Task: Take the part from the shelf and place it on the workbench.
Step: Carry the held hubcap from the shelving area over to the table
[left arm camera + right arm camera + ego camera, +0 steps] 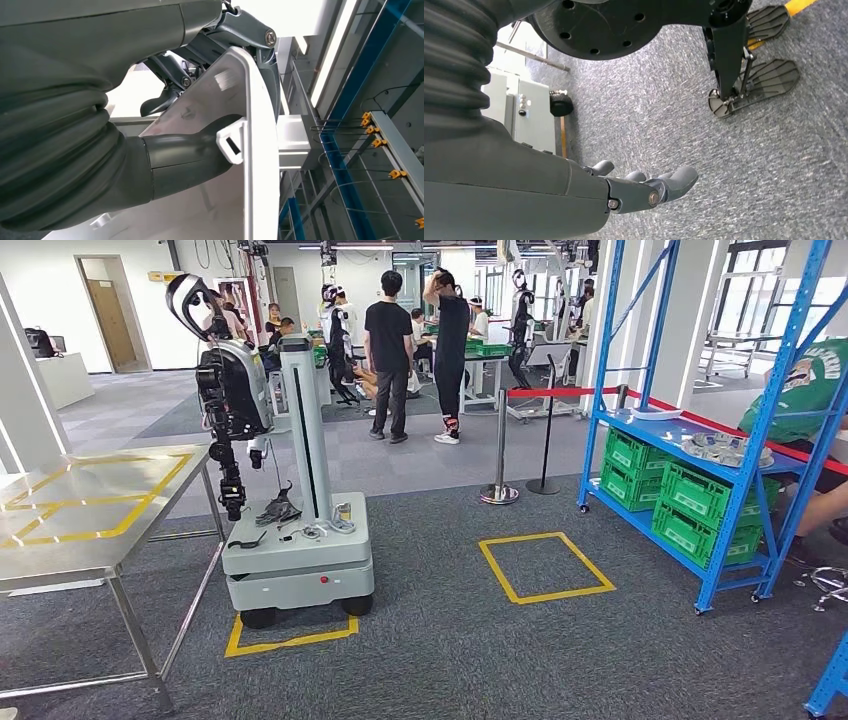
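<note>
Left hand (200, 120) grips the white part (250, 150), thumb across its inner face, dark fingers hooked over its rim. Right hand (639, 190) hangs over grey carpet (724, 175), fingers loosely apart, holding nothing. Ahead, the workbench (90, 510) stands near left, the blue shelf (690, 440) with green crates (700, 505) on the right.

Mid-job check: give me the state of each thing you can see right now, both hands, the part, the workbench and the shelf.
left hand: grips the part, thumb across its face.
part: white moulded piece, held in the left hand, off the shelf, not yet on the workbench.
right hand: holds nothing, fingers apart, hanging over the carpet.
workbench: bare steel top with yellow tape.
shelf: blue rack, green crates on its lower levels.
</note>
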{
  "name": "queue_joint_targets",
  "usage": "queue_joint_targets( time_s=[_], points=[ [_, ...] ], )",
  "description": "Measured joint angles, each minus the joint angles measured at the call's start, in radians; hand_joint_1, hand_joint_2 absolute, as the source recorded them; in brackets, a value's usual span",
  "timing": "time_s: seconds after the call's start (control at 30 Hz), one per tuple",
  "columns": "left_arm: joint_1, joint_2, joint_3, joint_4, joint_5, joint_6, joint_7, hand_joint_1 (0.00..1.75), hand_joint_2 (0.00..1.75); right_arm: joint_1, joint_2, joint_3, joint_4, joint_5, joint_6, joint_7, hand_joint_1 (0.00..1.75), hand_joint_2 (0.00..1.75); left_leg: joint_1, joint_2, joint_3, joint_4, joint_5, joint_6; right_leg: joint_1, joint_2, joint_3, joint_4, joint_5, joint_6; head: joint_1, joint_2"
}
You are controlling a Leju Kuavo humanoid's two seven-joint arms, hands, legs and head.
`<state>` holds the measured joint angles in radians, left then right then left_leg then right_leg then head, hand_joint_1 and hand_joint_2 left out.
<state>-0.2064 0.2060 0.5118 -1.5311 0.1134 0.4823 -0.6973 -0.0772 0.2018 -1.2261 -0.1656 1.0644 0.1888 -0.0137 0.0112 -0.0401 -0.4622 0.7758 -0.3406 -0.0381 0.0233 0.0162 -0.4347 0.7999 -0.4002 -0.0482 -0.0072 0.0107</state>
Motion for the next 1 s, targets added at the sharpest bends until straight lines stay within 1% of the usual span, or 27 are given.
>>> queue_joint_targets(
  time_s=[0.3, 0.73, 1.0],
  points=[
    [0.011, 0.003, -0.012, 0.010, 0.004, 0.000, -0.002, 1.75, 1.75, 0.001, 0.000, 0.000, 0.000, 0.004, 0.016, -0.033, 0.00, 1.75, 0.000, 0.000, -0.007, 0.006, -0.002, 0.001, 0.000, 0.000, -0.007, 0.005, -0.001, 0.000, 0.000, 0.000],
    [0.007, 0.010, -0.032, 0.025, 0.013, -0.002, -0.002, 1.75, 1.75, 0.001, 0.000, 0.000, 0.000, -0.005, 0.017, -0.026, 0.00, 1.75, 0.000, 0.000, -0.007, 0.006, -0.002, 0.001, 0.000, 0.000, -0.007, 0.004, -0.001, 0.000, 0.000, 0.000],
    [-0.005, 0.026, -0.042, 0.047, 0.028, -0.001, -0.003, 1.75, 1.75, 0.002, 0.000, 0.000, 0.000, -0.008, 0.015, -0.024, 0.00, 1.75, 0.000, 0.000, -0.007, 0.006, -0.002, 0.001, 0.000, 0.000, -0.007, 0.005, -0.001, 0.000, 0.000, 0.000]
  ],
)
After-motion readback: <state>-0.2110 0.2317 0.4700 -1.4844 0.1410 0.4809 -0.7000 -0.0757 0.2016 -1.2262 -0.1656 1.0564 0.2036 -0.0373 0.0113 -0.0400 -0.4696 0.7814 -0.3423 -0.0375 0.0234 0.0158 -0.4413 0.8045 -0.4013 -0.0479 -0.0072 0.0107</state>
